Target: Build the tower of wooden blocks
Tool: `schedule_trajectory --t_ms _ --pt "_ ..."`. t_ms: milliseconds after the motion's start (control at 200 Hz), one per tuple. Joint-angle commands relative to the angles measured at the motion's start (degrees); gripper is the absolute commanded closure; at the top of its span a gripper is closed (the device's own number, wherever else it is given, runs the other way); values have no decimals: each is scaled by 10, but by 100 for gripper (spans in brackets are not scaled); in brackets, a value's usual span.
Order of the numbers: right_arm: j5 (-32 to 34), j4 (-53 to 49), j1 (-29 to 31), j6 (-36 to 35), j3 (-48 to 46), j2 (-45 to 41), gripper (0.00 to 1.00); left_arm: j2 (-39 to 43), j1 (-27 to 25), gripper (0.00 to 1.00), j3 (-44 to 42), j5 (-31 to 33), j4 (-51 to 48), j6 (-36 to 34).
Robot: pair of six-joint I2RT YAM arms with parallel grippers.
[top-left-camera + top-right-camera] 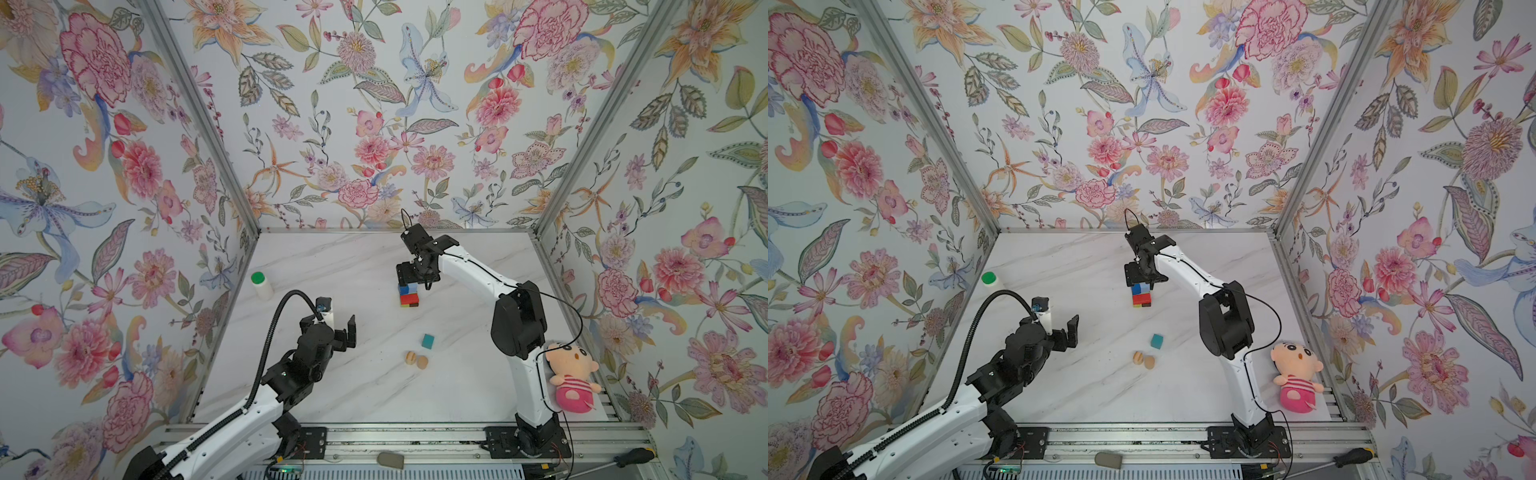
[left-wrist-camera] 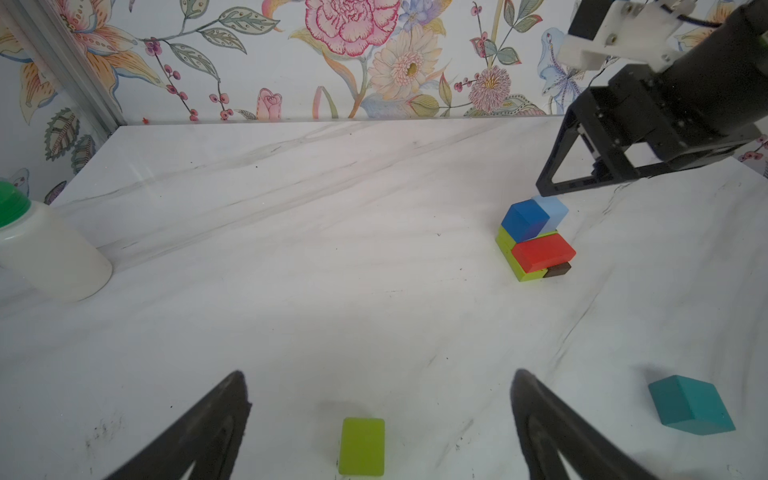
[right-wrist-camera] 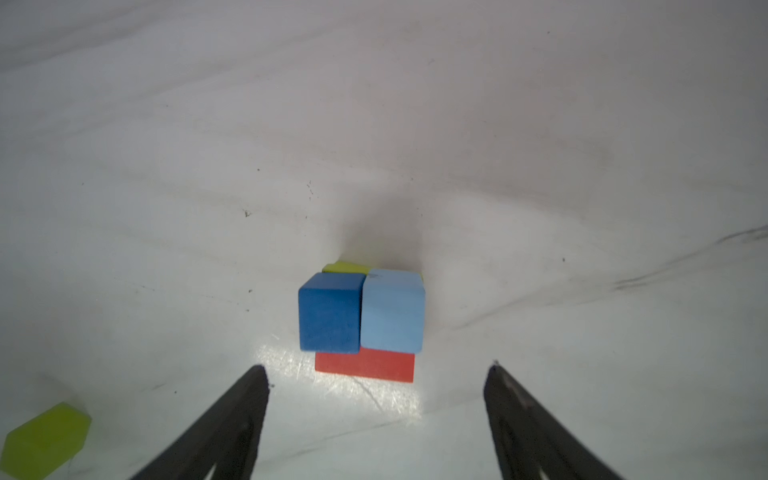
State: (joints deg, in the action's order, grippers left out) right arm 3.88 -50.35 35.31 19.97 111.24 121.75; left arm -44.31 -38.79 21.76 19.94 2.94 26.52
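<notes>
The tower (image 1: 409, 296) (image 1: 1142, 296) stands mid-table: a dark brown block (image 2: 559, 270) and yellow-green blocks (image 2: 509, 249) at the base, a red block (image 3: 365, 365) above, and a dark blue cube (image 3: 330, 311) beside a light blue cube (image 3: 392, 311) on top. My right gripper (image 3: 376, 370) (image 1: 415, 283) hovers just above the two cubes, open and holding nothing. My left gripper (image 2: 378, 374) (image 1: 338, 319) is open over a loose yellow-green block (image 2: 361, 446). A teal block (image 1: 428, 341) (image 2: 690, 405) and two tan rounded pieces (image 1: 416, 359) (image 1: 1144, 360) lie nearer the front.
A white green-capped bottle (image 1: 262, 285) (image 2: 45, 249) stands by the left wall. A pink plush doll (image 1: 571, 380) leans at the right arm's base. A screwdriver (image 1: 631, 457) and a grey pad (image 1: 390, 460) lie on the front rail.
</notes>
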Motion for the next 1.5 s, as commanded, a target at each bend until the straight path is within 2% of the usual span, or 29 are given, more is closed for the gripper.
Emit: schedule_trajectory --t_ms 0,195,390,561,586,731,936,1276,1496 --pt "26 -13 8 13 -48 -64 18 12 8 1 12 -22 -17 17" --pt "34 32 14 41 -220 -177 26 25 -17 1 1 -45 -22 57" --pt "10 94 14 79 -394 -288 32 15 -119 1 -10 16 -29 88" --pt "-3 125 14 102 -482 -342 35 -34 -189 1 -9 38 -4 117" --pt "-5 128 31 103 -491 -348 36 -39 -196 1 -7 42 -4 118" --pt "-4 133 43 109 -511 -372 36 -40 -212 1 5 67 -32 122" --pt "-19 137 47 109 -505 -375 36 -11 -212 1 9 129 -128 142" --pt "-39 164 73 129 -508 -310 40 -42 -207 1 1 111 -95 137" --pt "-37 166 75 142 -500 -281 42 -63 -177 1 -4 76 -66 111"
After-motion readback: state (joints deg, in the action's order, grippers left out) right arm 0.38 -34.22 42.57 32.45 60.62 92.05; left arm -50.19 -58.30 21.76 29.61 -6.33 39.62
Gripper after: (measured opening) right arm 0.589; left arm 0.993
